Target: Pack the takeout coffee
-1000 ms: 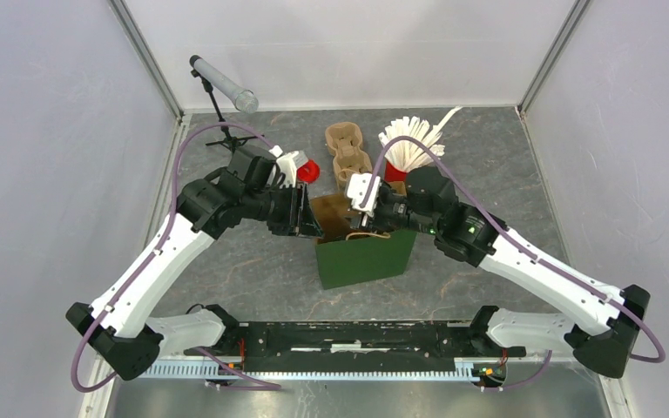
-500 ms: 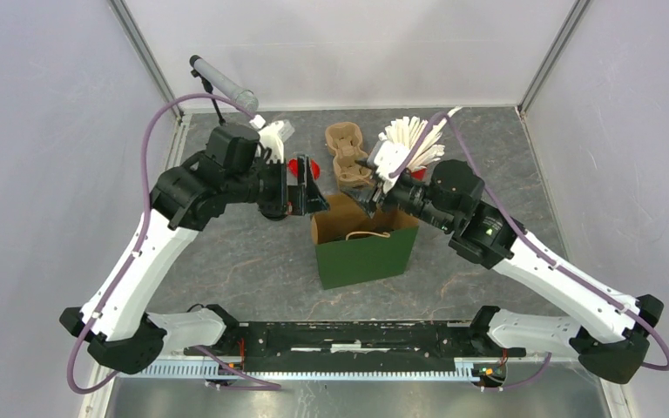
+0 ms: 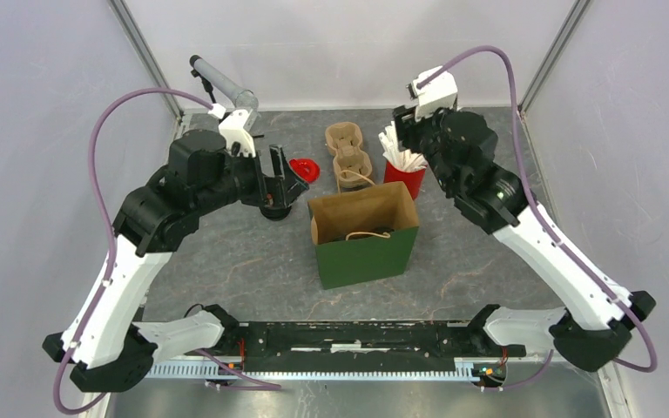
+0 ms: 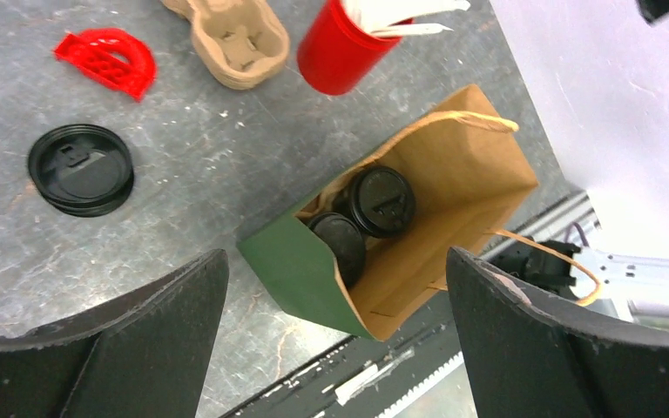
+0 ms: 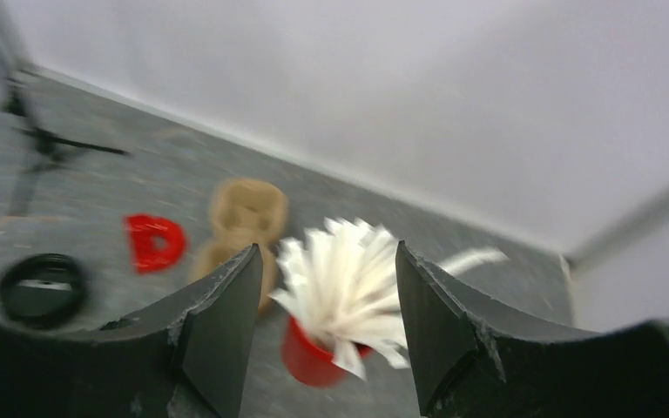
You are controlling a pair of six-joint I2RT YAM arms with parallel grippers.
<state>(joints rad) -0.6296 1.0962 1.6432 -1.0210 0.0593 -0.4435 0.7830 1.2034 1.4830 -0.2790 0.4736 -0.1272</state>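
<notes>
The green paper bag is seen upright on the grey surface, mouth open and brown lining showing. Two black-lidded coffee cups are already packed inside it, pressed side by side against the bag's left wall, with a rope handle draped over the rim beside them.

The left hand is held high, up and to the left of the bag, jaws spread wide and nothing gripped between them; the bag's open mouth is framed straight below in the wrist view. A loose black lid is left flat on the surface just left of the bag's back corner, partly hidden under that hand in the overhead view.

Behind the bag, a cardboard cup carrier is laid empty, and a flat red plastic piece is spotted to its left. Just behind the bag's right corner a red cup is stood, stuffed with white sticks.

The right hand is raised above and in front of that red cup, jaws parted and nothing clasped; its wrist view is blurred. Far back and left of the bag, a tube on a tripod is set in the corner.
</notes>
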